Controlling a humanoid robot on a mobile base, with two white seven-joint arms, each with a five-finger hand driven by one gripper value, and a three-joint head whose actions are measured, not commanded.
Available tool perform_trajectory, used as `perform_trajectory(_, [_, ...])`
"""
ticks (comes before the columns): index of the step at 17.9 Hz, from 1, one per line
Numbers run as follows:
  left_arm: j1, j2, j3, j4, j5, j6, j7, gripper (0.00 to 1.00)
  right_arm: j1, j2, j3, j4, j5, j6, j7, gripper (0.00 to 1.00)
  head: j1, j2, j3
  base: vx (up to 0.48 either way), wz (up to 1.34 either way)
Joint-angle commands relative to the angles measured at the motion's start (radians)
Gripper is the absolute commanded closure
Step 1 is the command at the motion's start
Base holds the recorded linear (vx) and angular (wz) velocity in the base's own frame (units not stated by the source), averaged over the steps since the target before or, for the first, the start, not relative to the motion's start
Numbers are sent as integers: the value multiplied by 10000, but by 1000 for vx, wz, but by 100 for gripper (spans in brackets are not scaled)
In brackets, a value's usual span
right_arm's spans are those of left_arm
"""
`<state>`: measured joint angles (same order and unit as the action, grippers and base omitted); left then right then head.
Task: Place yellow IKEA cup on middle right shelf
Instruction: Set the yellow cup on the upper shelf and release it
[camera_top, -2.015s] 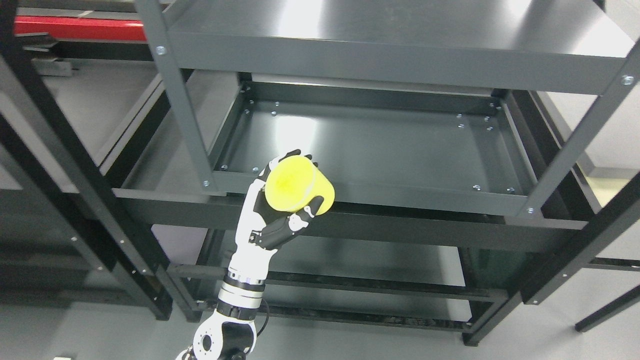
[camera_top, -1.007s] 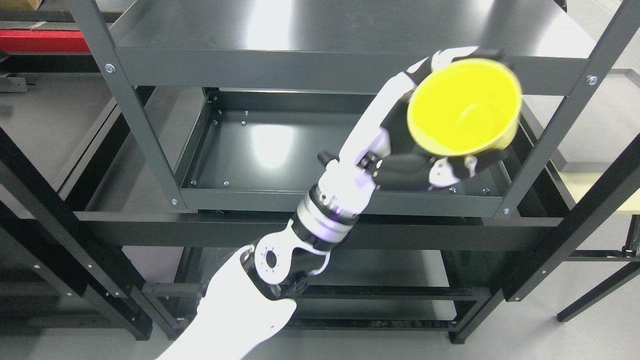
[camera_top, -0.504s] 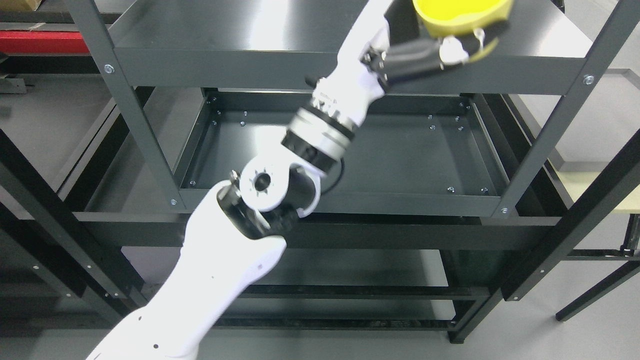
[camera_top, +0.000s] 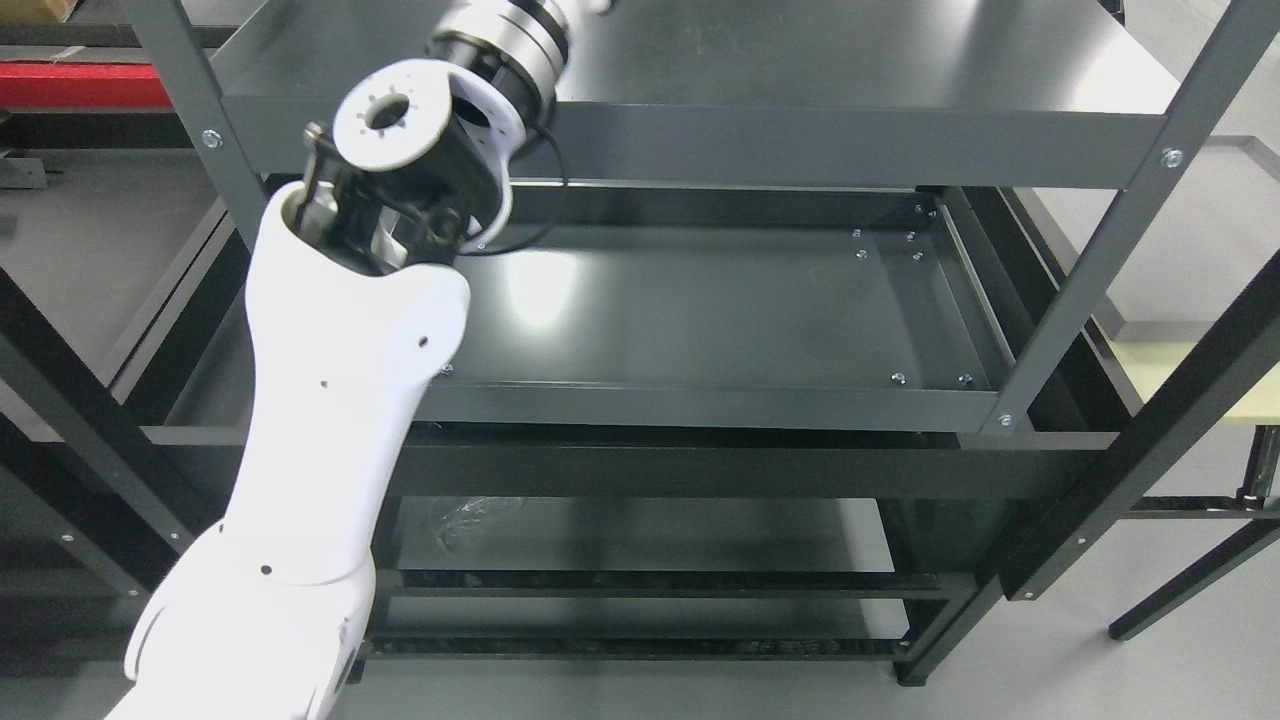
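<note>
My left arm rises from the lower left in the head view, white forearm up to a round joint and wrist cuff that runs off the top edge. The hand itself and the yellow cup are out of the picture. Below the arm lies the dark grey middle shelf tray, bare, its right part showing small bolts. Above it is the top shelf. No right arm shows.
Grey uprights frame the rack at right and left. A lower shelf sits beneath. A black frame crosses at right, a red bar lies at the far left, and a pale tray edge shows at right.
The left arm has swung up and leftward; the hand with the yellow cup, seen at the top edge half a second ago, has gone out of the picture.
</note>
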<state>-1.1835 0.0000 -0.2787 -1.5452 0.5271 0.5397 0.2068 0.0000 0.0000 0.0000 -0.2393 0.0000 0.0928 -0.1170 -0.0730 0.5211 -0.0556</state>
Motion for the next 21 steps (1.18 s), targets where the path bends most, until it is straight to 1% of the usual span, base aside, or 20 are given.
perform_trajectory(1, [-513, 175, 1883, 2457, -224, 309, -58, 92, 139, -175, 169, 0, -245, 7, 5, 1, 0, 0, 0, 6, -18])
perform_trajectory(3, [-513, 175, 1760, 2902, -240, 324, -134, 83, 139, -175, 169, 0, -245, 7, 5, 1, 0, 0, 0, 0, 0])
perform_trajectory(4, [-513, 175, 1683, 3041, -270, 340, -150, 78, 139, -175, 169, 0, -245, 7, 5, 1, 0, 0, 0, 0, 0])
perform_trajectory(5, [-498, 175, 1576, 3118, -346, 370, -180, 70, 139, -175, 169, 0, -245, 7, 5, 1, 0, 0, 0, 0, 0])
perform_trajectory(6, [-483, 175, 1363, 3286, -469, 537, -287, 57, 139, -175, 169, 0, -245, 7, 5, 1, 0, 0, 0, 0, 0])
perform_trajectory(7, [-468, 175, 1254, 3363, -546, 721, -394, 49, 139, -175, 169, 0, -245, 7, 5, 1, 0, 0, 0, 0, 0])
perform_trajectory(8, [-452, 175, 1162, 3410, -577, 814, -532, 44, 139, -175, 169, 0, -245, 7, 5, 1, 0, 0, 0, 0, 0])
perform_trajectory(13, [-452, 175, 855, 3410, -546, 831, -1207, 43, 139, -175, 169, 0, -245, 7, 5, 1, 0, 0, 0, 0, 0])
perform_trajectory(15, [-452, 175, 839, 3410, -562, 831, -1285, 42, 139, -175, 169, 0, -245, 7, 5, 1, 0, 0, 0, 0, 0])
perform_trajectory(17, [-452, 175, 839, 3410, -577, 831, -1285, 37, 139, -175, 169, 0, -245, 7, 5, 1, 0, 0, 0, 0, 0])
perform_trajectory(21, [-437, 175, 732, 3395, -653, 846, -1301, 15, 139, -175, 169, 0, -245, 7, 5, 1, 0, 0, 0, 0, 0])
